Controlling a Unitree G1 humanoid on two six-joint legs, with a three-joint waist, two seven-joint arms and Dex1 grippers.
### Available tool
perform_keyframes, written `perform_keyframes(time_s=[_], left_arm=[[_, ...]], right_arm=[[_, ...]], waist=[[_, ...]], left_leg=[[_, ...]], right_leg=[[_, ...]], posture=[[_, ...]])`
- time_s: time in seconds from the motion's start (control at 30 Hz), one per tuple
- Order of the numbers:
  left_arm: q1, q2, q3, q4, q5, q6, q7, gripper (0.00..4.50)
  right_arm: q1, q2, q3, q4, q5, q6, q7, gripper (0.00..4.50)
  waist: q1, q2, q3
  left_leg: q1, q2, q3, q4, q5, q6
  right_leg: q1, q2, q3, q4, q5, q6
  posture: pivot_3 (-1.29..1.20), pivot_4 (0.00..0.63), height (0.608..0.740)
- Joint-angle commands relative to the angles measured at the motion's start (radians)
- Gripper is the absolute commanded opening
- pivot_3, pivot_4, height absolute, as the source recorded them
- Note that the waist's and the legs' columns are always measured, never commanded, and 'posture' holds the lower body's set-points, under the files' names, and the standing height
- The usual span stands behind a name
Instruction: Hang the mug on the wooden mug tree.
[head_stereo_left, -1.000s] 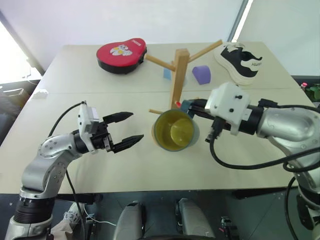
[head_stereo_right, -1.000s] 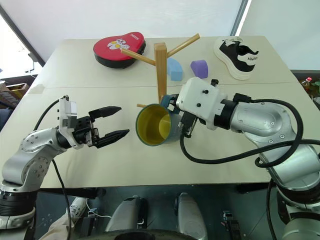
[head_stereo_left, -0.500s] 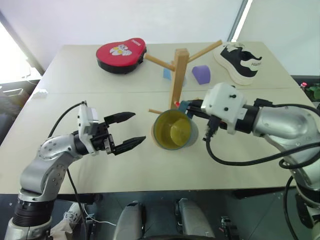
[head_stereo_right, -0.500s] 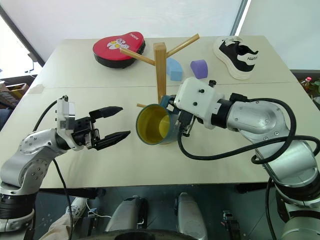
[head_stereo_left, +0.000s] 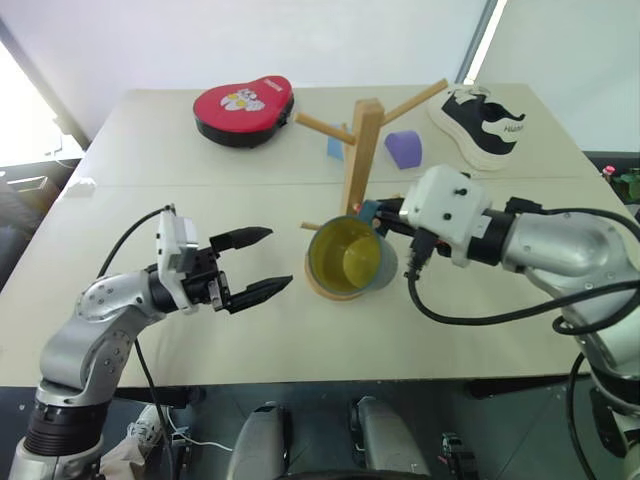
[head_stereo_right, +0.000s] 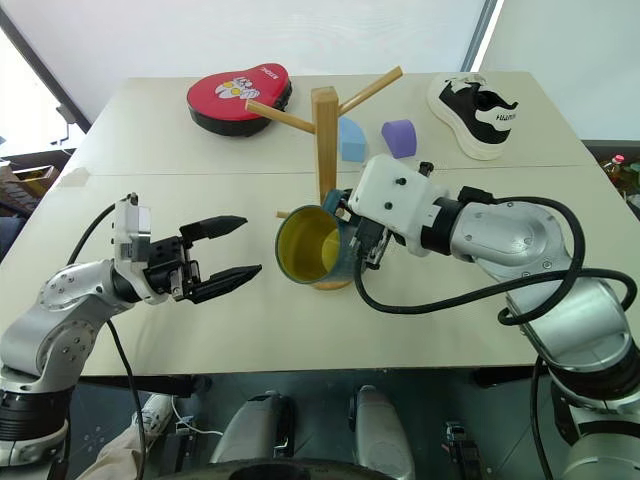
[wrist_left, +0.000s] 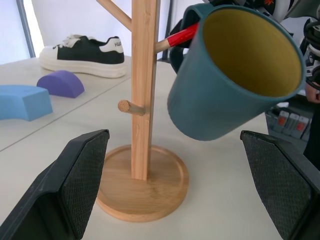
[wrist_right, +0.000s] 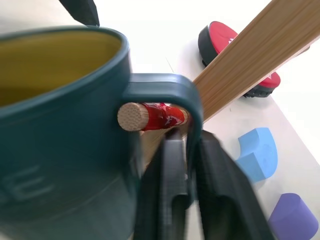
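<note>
Mug (wrist_right: 55, 145) handle hides most of the red-marked peg (wrist_right: 150, 116) through it.

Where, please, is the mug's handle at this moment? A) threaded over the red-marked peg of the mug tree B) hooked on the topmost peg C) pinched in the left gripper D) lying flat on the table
A: the red-marked peg passes through the mug's handle, the mug hanging tilted above the table.
</note>
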Motion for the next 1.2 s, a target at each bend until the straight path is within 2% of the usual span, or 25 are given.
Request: perform_keyframes(time_s=[0.03,0.13,0.3,0.53,0.63,0.7,0.9,1.07,1.2], left_arm=[[-0.002,0.003,0.022,-0.034,-0.012,-0.017,-0.001,4.5],[-0.003,0.002,0.02,-0.028,-0.01,-0.021,-0.003,4.5],[-0.007,-0.002,0.016,-0.011,-0.002,-0.03,-0.011,4.5],[0.009,-0.006,0.026,0.036,0.014,-0.045,-0.005,4.5],[0.025,-0.015,0.037,0.091,0.059,-0.041,0.062,4.5],[0.035,-0.03,0.036,0.136,0.121,-0.075,0.113,4.5],[0.069,-0.119,0.065,0.257,0.234,-0.17,0.263,4.5],[0.077,-0.177,0.093,0.322,0.254,-0.223,0.32,4.5],[0.091,-0.184,0.093,0.326,0.255,-0.228,0.316,4.5]], right_arm=[[-0.03,-0.002,-0.013,-0.007,-0.018,-0.019,-0.011,2.19],[-0.034,-0.007,-0.017,-0.007,-0.021,-0.025,-0.004,3.7],[-0.015,-0.054,-0.096,-0.025,0.004,-0.062,0.046,3.7],[0.068,-0.078,-0.305,0.014,0.112,-0.116,0.135,3.7],[0.227,-0.027,-0.461,0.073,0.198,-0.104,0.174,3.7],[0.323,0.035,-0.518,0.128,0.212,-0.154,0.167,3.7],[0.503,0.249,-0.535,0.364,0.153,-0.395,0.103,3.7],[0.571,0.321,-0.501,0.529,0.103,-0.553,0.095,3.7],[0.583,0.344,-0.494,0.585,0.109,-0.61,0.095,3.7]], waist=[[0.0,0.0,0.0],[0.0,0.0,0.0],[0.001,0.0,0.0],[0.001,0.0,0.0],[0.002,-0.002,-0.001],[0.005,-0.004,-0.003],[0.0,-0.005,-0.003],[0.001,-0.004,-0.002],[-0.001,-0.003,-0.002]], left_leg=[[0.0,0.0,0.0,0.0,0.0,0.0],[0.0,0.0,0.0,0.0,0.0,0.0],[-0.001,0.0,0.0,0.0,0.0,0.0],[-0.002,0.0,0.0,0.0,0.0,0.0],[-0.002,0.0,0.0,0.0,0.0,0.0],[-0.001,0.0,-0.002,0.0,0.0,0.0],[0.003,0.0,0.0,0.001,0.0,0.0],[0.007,0.001,0.001,0.001,0.0,0.0],[0.008,0.002,0.001,0.001,0.0,0.0]], right_leg=[[0.0,0.0,0.0,0.0,0.0,0.0],[0.0,0.0,0.0,0.0,0.0,0.0],[-0.001,0.0,0.0,0.0,0.0,0.0],[-0.001,0.001,0.0,0.0,0.0,0.0],[-0.001,0.001,0.0,0.0,0.0,0.0],[0.001,0.001,0.0,0.0,0.0,0.0],[0.003,0.001,0.001,0.001,0.0,0.001],[0.006,0.001,0.002,0.003,0.0,0.0],[0.006,0.002,0.003,0.003,0.0,0.0]], posture=[[0.0,0.15,0.735],[0.0,0.15,0.735],[0.0,0.15,0.735],[0.0,0.15,0.735],[0.0,0.15,0.735],[0.0,0.15,0.735],[0.0,0.15,0.735],[0.0,0.15,0.735],[0.0,0.15,0.735]])
